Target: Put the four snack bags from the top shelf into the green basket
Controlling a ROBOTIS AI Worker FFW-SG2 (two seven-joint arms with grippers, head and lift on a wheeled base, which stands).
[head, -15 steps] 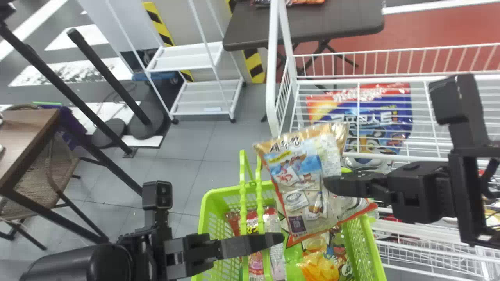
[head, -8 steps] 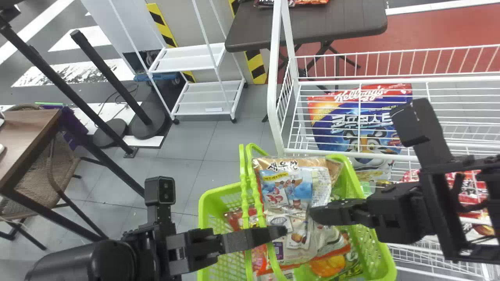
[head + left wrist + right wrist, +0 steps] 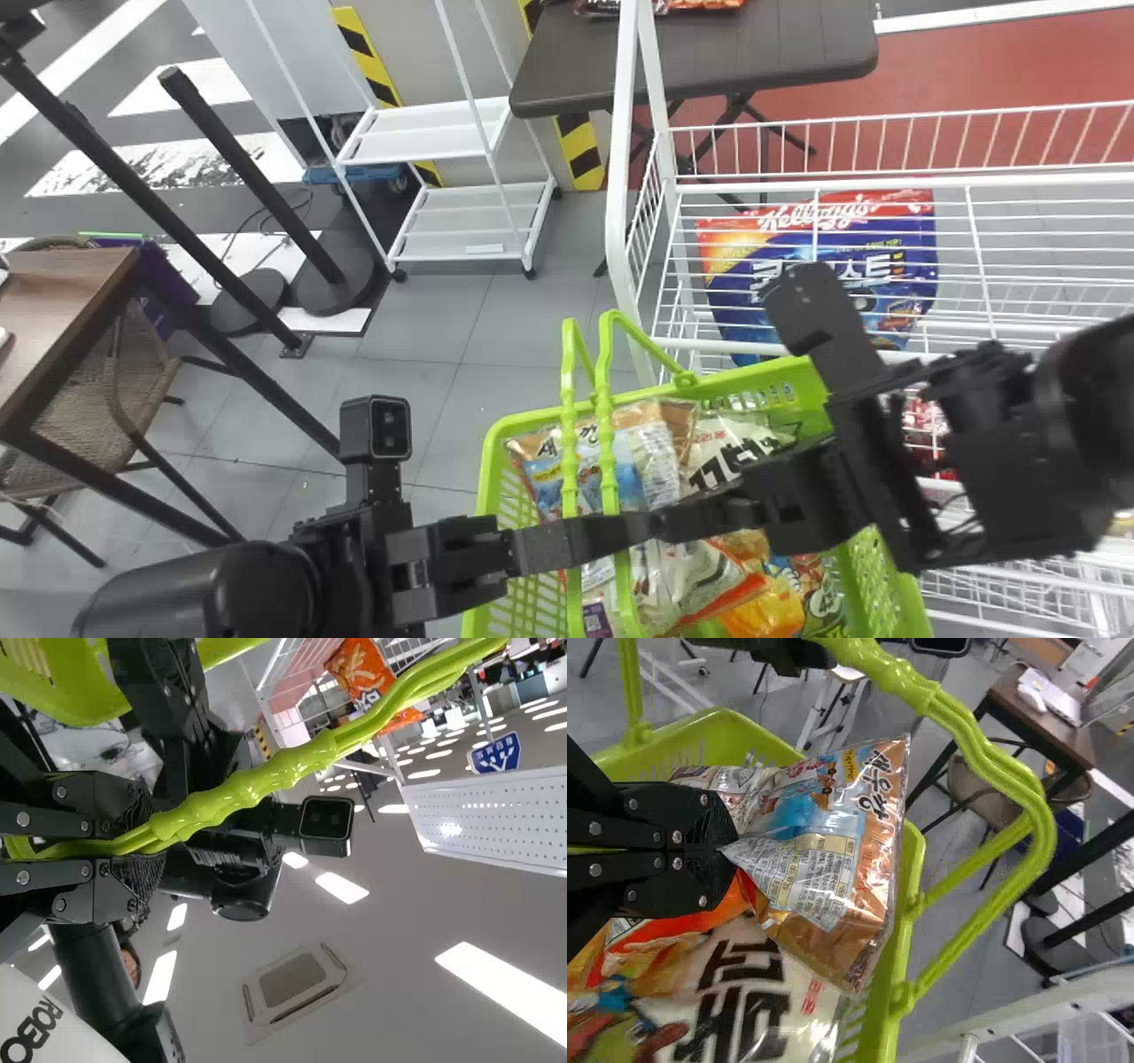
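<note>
Holding the brown-edged snack bag inside the green basket, near the far left corner, with the right gripper closed on its wrapper and the left gripper closed around the handles. Apparently at the placing step; calling next for release, then a lift clear of the handles. Marked with bold dark lettering, like the white bag alongside.
</note>
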